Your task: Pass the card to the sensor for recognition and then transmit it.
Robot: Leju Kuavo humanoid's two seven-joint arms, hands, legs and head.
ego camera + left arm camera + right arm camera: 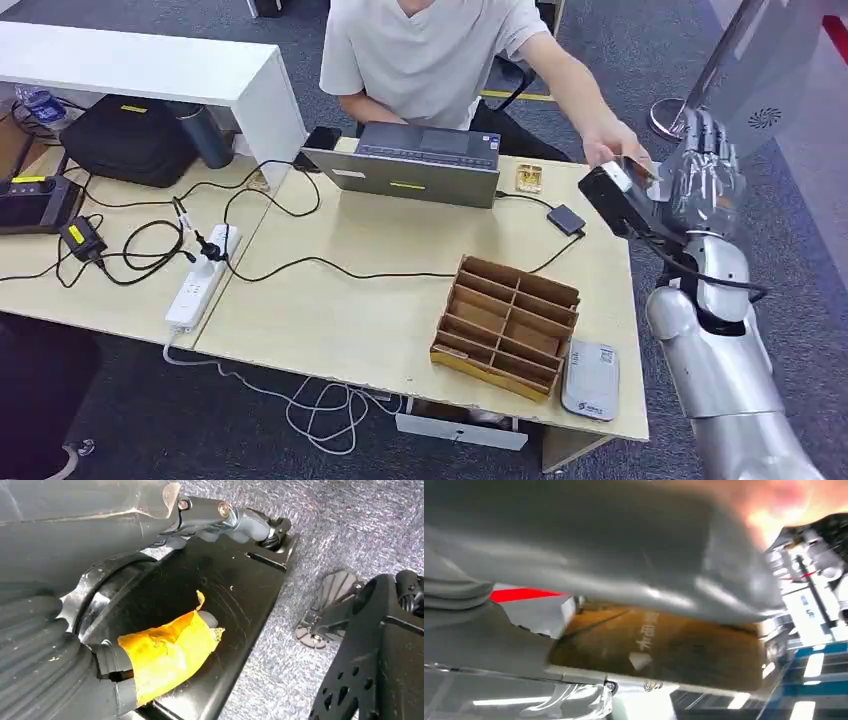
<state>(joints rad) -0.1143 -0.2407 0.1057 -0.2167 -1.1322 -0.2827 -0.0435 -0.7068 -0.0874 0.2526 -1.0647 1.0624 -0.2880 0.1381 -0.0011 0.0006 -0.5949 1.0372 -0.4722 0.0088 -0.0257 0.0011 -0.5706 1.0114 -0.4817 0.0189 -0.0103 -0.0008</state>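
**Card raised at the table's far right, person's hand at its edge**

The right robot hand [708, 178] is seen raised above the far right corner of the tabletop [380, 300], fingers upright and closed around a card [659, 650]. In the right wrist view the card appears as a flat brown-orange plate with pale printed marks, clamped under the thick grey thumb [624, 555]. In the head view a dark boxy device with a pale face is seen just beside the hand, with a cable trailing toward the forearm; what it is cannot be told.

A person's hand [612, 148] is stretched across from behind the laptop [415, 165] and touches or nearly touches the card or the device beside it; which one cannot be told.

The left robot hand [150, 660] hangs low over grey carpet, a finger wrapped in yellow tape, nothing held; whether it is spread or curled cannot be told.

Further out lie a partitioned wooden tray [508, 325], a grey card reader [590, 380] at the near edge, and a power strip [200, 280].

Judged step: the handover stage. The next move calls for a steady hold until the person's grip is firm, then a gentle release.
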